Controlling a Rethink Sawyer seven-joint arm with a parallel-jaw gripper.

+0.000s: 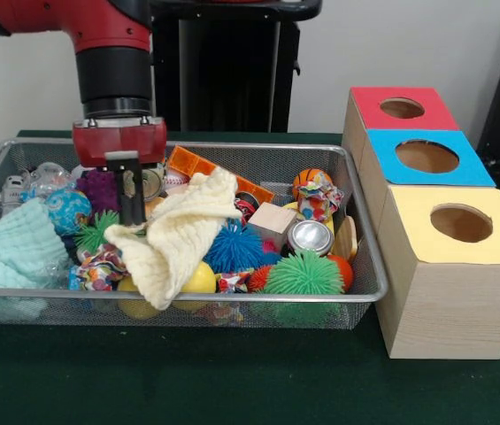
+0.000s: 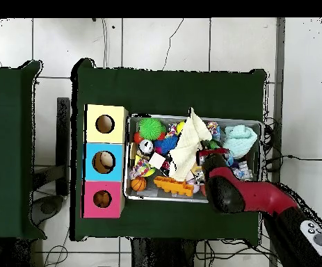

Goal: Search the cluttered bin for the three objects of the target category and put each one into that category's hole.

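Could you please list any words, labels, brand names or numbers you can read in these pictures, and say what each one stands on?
None can be read.
The three boxes with red, blue and yellow tops carry no lettering.
The silver can in the mesh bin shows no legible label.
Patterned balls: prints too small to read.

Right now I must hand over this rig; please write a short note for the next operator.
Claw: down in the wire bin, shut on the cream cloth, which hangs from it over the toys.
Mint cloth lies at the bin's end away from the boxes.
Boxes beside the bin: red, blue, yellow.
Done: blue hole seems to hold something, cannot identify it.
Left: carry the cloth to its hole, continue searching.
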